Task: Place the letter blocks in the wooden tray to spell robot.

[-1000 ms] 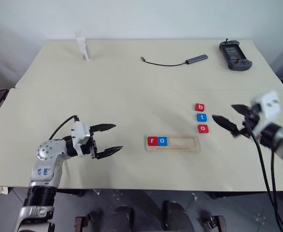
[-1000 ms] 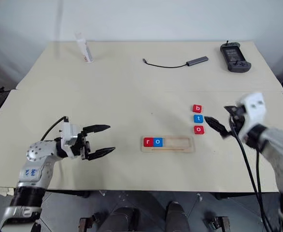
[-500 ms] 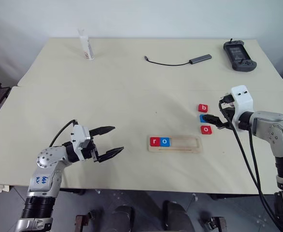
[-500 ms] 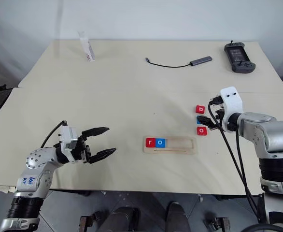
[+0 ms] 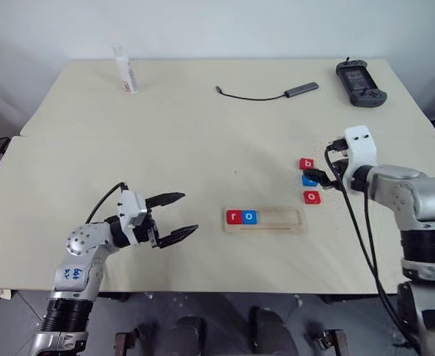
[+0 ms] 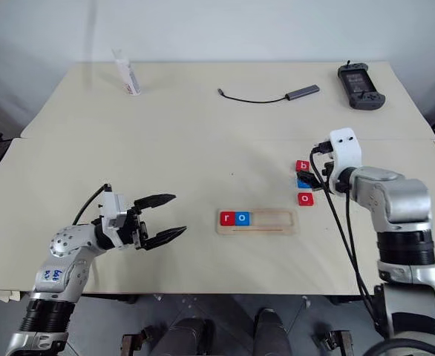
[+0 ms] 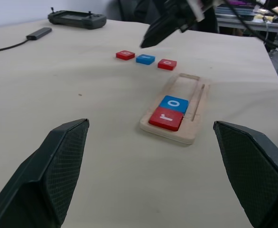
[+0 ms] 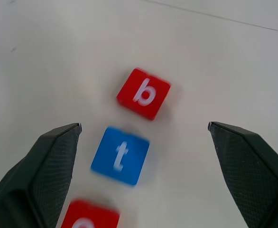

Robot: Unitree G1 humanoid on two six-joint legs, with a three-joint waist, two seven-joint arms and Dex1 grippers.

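Right wrist view: pincer (image 8: 141, 175) (fingers wide) straddles blue t (image 8: 120, 155).

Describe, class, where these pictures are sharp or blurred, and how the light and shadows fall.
Left eye view: soft, even light on the table, faint shadows, no glare. Right wrist view: the red b block and blue t block are slightly smeared, the fingers large and dark. Left wrist view: the wooden tray reads sharply; the far background is dim.

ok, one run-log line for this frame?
tray: r, o placed | loose: b, t, o | right gripper: open over b/t | left gripper: open, idle
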